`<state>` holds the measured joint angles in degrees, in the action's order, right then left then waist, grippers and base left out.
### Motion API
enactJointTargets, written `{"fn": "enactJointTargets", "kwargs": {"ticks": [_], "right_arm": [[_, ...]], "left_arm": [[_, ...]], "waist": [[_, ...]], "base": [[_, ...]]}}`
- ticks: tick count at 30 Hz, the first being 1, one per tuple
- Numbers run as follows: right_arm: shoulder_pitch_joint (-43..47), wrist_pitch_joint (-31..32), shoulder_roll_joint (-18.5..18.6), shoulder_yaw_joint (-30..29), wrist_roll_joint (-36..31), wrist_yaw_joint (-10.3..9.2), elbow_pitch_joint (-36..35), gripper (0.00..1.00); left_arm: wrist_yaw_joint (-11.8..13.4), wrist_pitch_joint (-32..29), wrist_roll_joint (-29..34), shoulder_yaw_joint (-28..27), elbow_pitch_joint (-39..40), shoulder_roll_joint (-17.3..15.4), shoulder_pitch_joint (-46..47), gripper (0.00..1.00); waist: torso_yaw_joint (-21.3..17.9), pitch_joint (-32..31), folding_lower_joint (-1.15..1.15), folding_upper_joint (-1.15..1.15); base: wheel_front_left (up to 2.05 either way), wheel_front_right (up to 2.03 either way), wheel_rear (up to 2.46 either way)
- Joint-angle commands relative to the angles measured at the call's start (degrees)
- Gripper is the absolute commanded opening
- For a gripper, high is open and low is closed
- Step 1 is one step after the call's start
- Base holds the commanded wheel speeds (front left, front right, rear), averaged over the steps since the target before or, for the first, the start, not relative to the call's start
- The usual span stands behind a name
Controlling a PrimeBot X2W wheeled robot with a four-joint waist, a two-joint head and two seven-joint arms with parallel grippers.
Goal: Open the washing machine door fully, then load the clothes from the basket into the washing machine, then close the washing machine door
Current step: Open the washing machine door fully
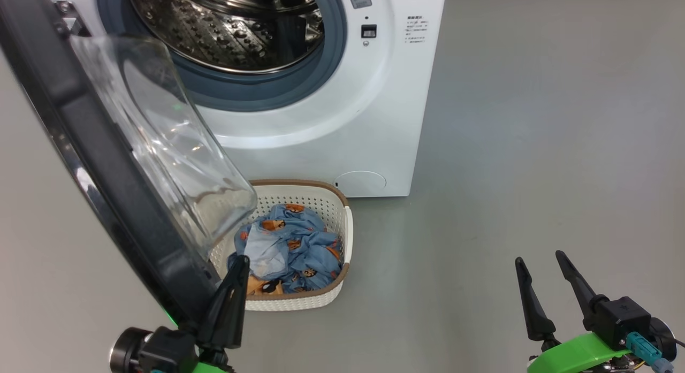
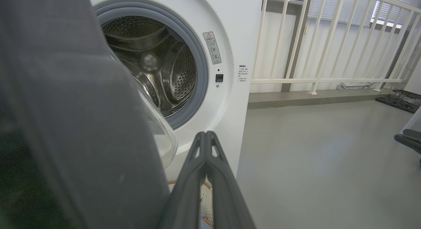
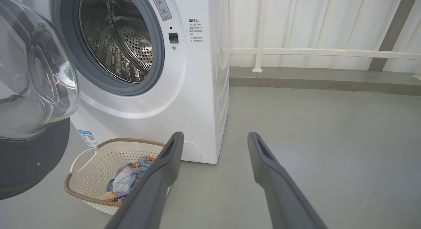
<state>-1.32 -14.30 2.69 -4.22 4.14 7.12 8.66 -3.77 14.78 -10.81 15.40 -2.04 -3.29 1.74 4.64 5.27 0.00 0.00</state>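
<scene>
L gripper [image 1: 241,261] is shut tight, fingers pressed together, nothing btwn them. It sits just beside the lower black rim of the washing machine door [image 1: 123,202]; can't tell if it touches. R gripper [image 1: 539,258] is spread wide and empty, over bare floor well to the right of the washing machine [image 1: 332,116].

Door stands open off the machine's left side in head view, glass bowl bulging toward the drum [image 1: 225,30]. The basket [image 1: 347,239] is on the floor right in front of the machine, below the opening, w/ the clothes [image 1: 291,244] bunched inside.

In head view the basket's left part sits behind the glass bowl, and the machine top is cut off.

Labels on the machine, all too small to read:
- warning sticker [image 2: 212,47] w/ red triangle, beside the gasket
- small print block [image 3: 195,30] right of the latch
- blue sticker [image 3: 88,138] low on the front
</scene>
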Motion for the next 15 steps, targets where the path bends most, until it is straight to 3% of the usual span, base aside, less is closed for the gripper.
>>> {"fn": "enactJointTargets", "kwargs": {"ticks": [1,9,15], "right_arm": [[-2.03,-0.69,0.19,1.6,0.59,0.36,-1.29,1.0],[-2.24,-0.7,0.19,1.72,0.55,0.36,-1.2,1.0],[-2.05,-0.7,0.19,1.72,0.56,0.36,-1.14,1.0]], "left_arm": [[1.15,0.22,-0.69,-4.12,0.98,-1.04,1.6,0.0],[1.25,0.22,0.44,-5.91,1.73,-0.98,-0.34,0.0],[2.69,0.22,0.53,-7.46,2.72,-0.64,-2.82,0.0]], "waist": [[0.5,-0.04,0.0,0.0],[2.22,-0.51,0.0,0.0],[4.32,-1.13,0.0,0.0]], "base": [[0.0,0.0,0.0],[0.0,0.0,0.0],[0.0,0.0,0.0]]}}
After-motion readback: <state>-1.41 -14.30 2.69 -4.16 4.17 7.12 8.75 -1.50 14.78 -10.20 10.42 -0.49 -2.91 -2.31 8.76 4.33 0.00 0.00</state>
